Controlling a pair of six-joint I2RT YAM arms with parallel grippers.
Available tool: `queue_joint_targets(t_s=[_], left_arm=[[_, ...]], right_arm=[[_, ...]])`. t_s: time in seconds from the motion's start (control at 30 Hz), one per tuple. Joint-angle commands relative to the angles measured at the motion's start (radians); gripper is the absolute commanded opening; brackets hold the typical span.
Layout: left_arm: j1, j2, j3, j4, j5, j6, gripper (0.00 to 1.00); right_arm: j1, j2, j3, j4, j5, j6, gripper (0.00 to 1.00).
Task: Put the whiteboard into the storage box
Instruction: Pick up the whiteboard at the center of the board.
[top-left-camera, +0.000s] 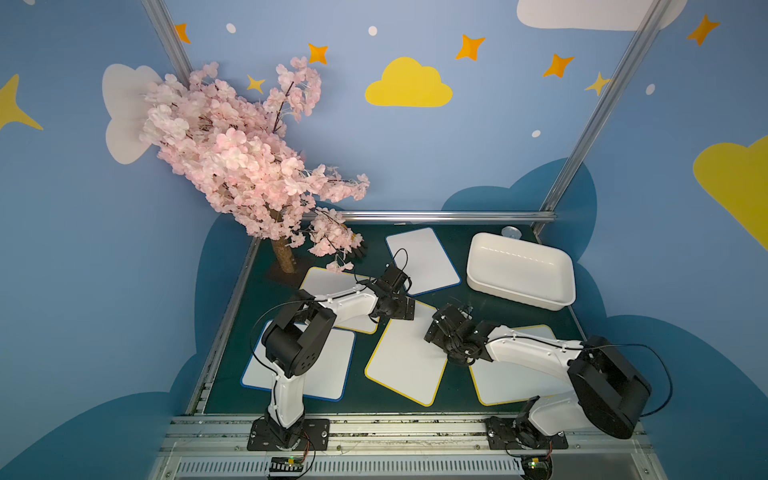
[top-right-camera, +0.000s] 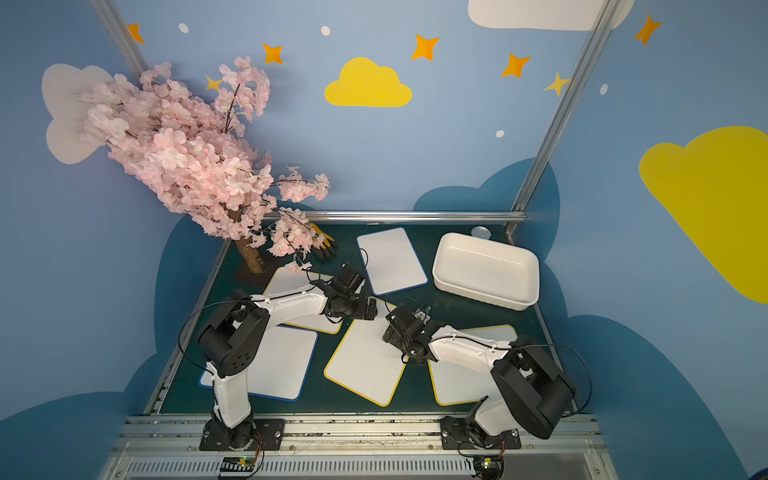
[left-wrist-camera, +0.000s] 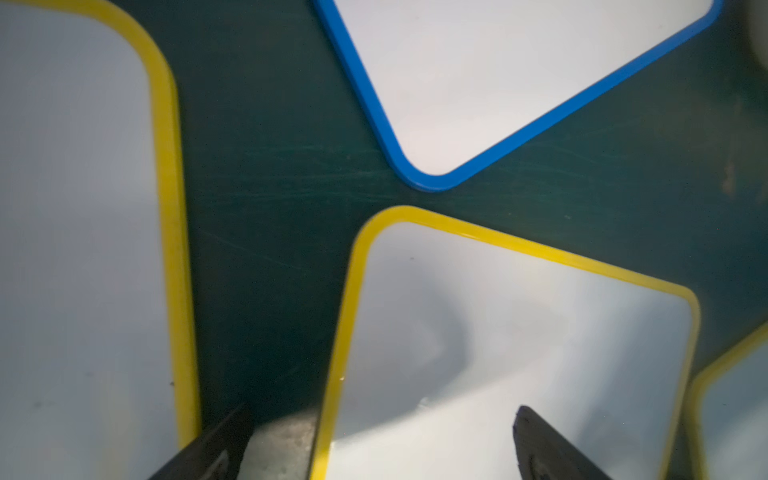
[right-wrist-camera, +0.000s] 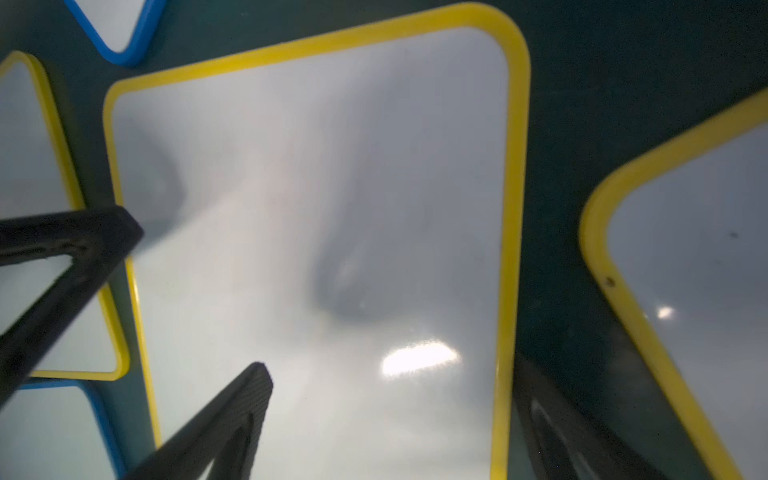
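The left gripper (left-wrist-camera: 382, 415) hangs with jaws spread wide over a far corner of the yellow-framed white rectangular whiteboard (top-left-camera: 399, 365) lying flat mid-table, the right gripper (right-wrist-camera: 390, 374), likewise spread and holding nothing, hovers over the same board, and the white rectangular plastic storage box (top-left-camera: 515, 293) sits well apart at the far right of the dark green table (top-left-camera: 494, 309).

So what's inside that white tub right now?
Nothing that I can see: the storage box shows only its bare white floor. Its near wall may hide a strip of that floor.

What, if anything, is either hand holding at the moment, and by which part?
Nothing is held. The left hand and the right hand both stand open over the middle yellow-framed whiteboard, gripping none of it.
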Motion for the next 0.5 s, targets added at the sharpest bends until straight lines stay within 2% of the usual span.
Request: queue_joint_targets(t_s=[0.0,0.1,0.47], left_arm=[[-0.023,0.060,-0.064,-0.032,0.186,-0.061,1.00],[-0.023,0.063,-0.070,-0.017,0.229,-0.074,1.00],[-0.024,0.053,-0.080,-0.004,0.242,-0.104,1.00]], right_arm=[[-0.043,0.080,-0.050,0.139,-0.098,-0.028,0.92],[-0.071,0.104,-0.021,0.126,-0.106,-0.066,0.92],[-0.147,0.219,0.098,0.101,-0.134,-0.177,0.92]])
